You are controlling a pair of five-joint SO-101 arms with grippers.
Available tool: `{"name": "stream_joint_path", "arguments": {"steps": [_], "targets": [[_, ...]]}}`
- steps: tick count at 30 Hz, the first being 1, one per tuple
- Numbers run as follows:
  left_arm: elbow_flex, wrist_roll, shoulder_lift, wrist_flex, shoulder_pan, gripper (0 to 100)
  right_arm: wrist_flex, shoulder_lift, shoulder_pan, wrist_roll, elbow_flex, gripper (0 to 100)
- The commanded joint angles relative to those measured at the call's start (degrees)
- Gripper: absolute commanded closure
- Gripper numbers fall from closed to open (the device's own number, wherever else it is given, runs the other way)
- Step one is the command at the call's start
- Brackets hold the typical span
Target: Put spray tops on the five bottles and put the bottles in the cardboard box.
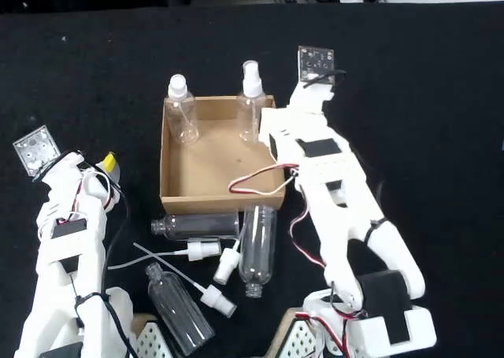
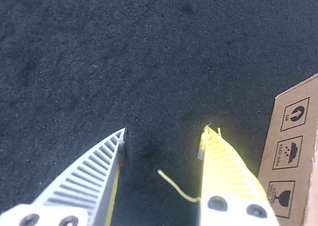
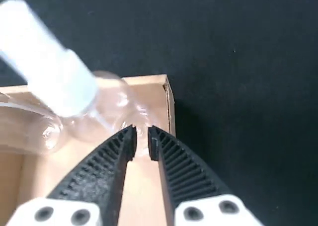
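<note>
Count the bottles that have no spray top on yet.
3 bottles, all lying on the table before the cardboard box: one along its near wall, one beside it, neck away from the box, one by the left arm. None seems hidden.

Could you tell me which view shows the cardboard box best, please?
The high view: the box shows nearly whole, from above. Left wrist view: one outer wall of the box; right wrist view: one corner of the box.
</note>
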Motion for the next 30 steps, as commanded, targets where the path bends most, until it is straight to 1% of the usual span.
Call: {"name": "stream_joint_path", "arguments": {"steps": [1, 6, 13, 18, 25, 30], "targets": [[-0.92, -0.35, -0.88, -1.05, 0.57, 78, -6.68, -3.3, 2.9, -0.09, 1.71, 98.8], [-0.92, -0.35, -0.88, -1.05, 0.57, 78, -12.57, -0.48, 3.69, -0.44, 2.86, 98.8], [-0.92, -0.35, -0.88, -1.05, 0.57, 78, -17.23, 4.62, 3.43, -0.53, 2.51, 98.8], [-0.92, -0.35, -0.88, -0.97, 0.4, 78, -17.32, 5.32, 3.25, -0.53, 2.77, 98.8], [-0.92, -0.35, -0.88, -0.97, 0.31, 78, -17.49, 4.97, 0.35, -0.18, 4.35, 98.8], [-0.92, -0.35, -0.88, -0.97, 0.31, 78, -17.49, 4.97, 0.35, -0.18, 4.35, 98.8]]}}
